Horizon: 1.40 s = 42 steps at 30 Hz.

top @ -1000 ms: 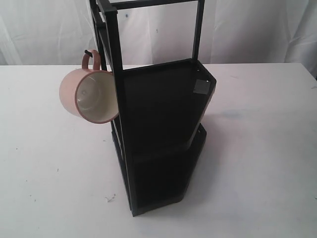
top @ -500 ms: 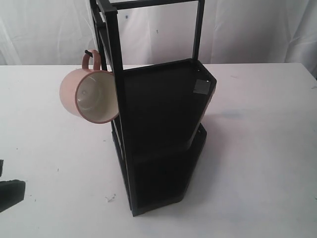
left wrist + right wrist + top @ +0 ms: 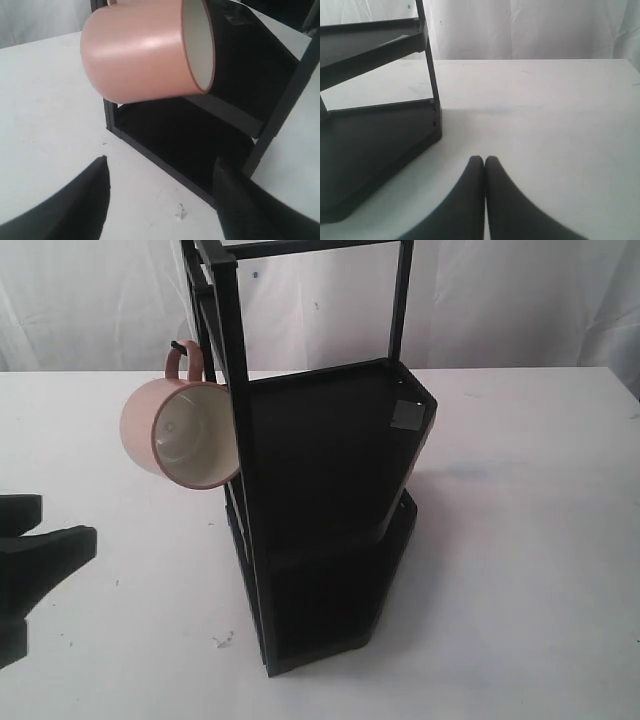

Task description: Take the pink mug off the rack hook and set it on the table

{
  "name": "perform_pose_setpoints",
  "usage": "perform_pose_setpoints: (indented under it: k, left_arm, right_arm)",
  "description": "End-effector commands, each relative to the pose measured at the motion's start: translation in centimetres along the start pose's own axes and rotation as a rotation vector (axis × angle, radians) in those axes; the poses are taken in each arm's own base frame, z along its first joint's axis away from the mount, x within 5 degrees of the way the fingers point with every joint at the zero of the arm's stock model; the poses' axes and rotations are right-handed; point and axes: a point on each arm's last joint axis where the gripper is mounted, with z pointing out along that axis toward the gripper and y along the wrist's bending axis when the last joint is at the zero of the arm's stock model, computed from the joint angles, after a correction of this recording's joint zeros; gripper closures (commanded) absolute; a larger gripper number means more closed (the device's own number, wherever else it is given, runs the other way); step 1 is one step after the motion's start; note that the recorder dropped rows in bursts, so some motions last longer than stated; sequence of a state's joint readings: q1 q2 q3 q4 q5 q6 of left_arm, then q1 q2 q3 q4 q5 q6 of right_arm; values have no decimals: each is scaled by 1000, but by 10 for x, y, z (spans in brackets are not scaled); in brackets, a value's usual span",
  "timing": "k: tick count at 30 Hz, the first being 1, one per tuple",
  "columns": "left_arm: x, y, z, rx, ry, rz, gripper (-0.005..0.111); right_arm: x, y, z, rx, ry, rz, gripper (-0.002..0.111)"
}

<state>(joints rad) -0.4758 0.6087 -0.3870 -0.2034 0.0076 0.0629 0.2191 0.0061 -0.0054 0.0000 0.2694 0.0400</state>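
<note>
The pink mug [image 3: 180, 432] hangs by its loop handle on the rack hook [image 3: 179, 344] at the left side of the tall black rack [image 3: 320, 500], its cream inside facing the camera. In the left wrist view the pink mug [image 3: 145, 50] fills the upper part of the picture. My left gripper [image 3: 45, 530] is open at the left edge of the exterior view, low and apart from the mug; its fingers [image 3: 75, 205] spread wide over the white table [image 3: 520, 570]. My right gripper [image 3: 484, 161] is shut on nothing, out of the exterior view.
The rack's two black shelves [image 3: 370, 145] stand on the table beside my right gripper. A white curtain [image 3: 500, 300] hangs behind the table. A small dark scuff [image 3: 222, 640] marks the tabletop to the left of the rack.
My left gripper has come in from the left edge of the exterior view and moved rightward toward the mug. The mug and rack have not moved.
</note>
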Motion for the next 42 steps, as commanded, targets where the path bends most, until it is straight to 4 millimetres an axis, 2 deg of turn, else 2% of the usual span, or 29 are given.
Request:
perform_pose_setpoints:
  k: [1,5,15,22,30,42]
  left_arm:
    - [-17,-7,21,30,-77,37,43]
    - [-28,-12,35,41,-147,1,43]
    - [-39,-13,35,39,-278,-42,43]
    - [-35,-12,55,20,-245,-43,43]
    - [-52,-16,74,9,-194,20,44]
    - [-47,-12,77,-38,-103,31,44]
  right_arm:
    - [1,-1,0,10,-8,-4,108]
    - [1,-1,0,10,-6,-4,108]
    - [1,-1,0,10,-6,-4,108]
    - [1,-1,0,10,-7,-4,108]
    - [1,-1,0,10,-6,-4,108]
    - [1,-1,0,10,-7,-4,108]
